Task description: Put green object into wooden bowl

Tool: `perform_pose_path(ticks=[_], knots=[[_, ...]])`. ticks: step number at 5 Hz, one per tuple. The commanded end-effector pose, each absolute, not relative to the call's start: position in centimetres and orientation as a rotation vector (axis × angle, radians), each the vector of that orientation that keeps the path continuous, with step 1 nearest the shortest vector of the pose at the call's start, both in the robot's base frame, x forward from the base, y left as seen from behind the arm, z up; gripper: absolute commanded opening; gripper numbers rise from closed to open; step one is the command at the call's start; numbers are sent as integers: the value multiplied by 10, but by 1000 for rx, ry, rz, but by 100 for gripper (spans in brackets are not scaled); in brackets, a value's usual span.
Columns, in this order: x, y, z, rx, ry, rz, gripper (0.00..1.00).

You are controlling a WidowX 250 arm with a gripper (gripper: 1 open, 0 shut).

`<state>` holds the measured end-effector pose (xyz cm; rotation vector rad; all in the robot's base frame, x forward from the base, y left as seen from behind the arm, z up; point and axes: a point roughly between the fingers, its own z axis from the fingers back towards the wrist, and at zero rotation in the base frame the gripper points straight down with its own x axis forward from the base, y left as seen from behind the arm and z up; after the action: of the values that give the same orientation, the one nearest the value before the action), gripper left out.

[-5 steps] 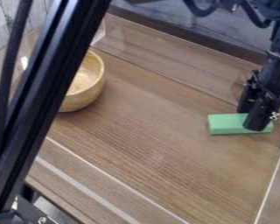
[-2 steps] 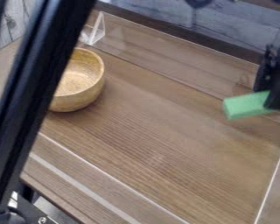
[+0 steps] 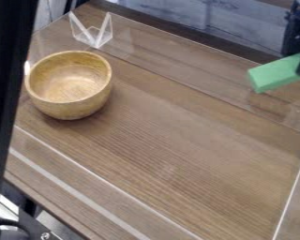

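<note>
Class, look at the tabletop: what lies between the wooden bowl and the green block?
Between the wooden bowl and the green block, the camera view shows only wood-grained tabletop, with nothing standing on it.

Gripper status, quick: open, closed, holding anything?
Gripper: closed on the green object, holding it above the table; its fingertips are mostly cut off by the frame's right edge.
</note>
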<state>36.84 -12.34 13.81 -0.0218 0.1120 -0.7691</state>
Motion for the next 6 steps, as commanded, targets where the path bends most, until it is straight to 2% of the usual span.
perform_pose_path(ticks=[1,3,6], knots=[[371,-144,157,-20,16,-759,0],[369,-156,148,-32,9,-672,0],[360,-144,167,-50,-2,-535,0]])
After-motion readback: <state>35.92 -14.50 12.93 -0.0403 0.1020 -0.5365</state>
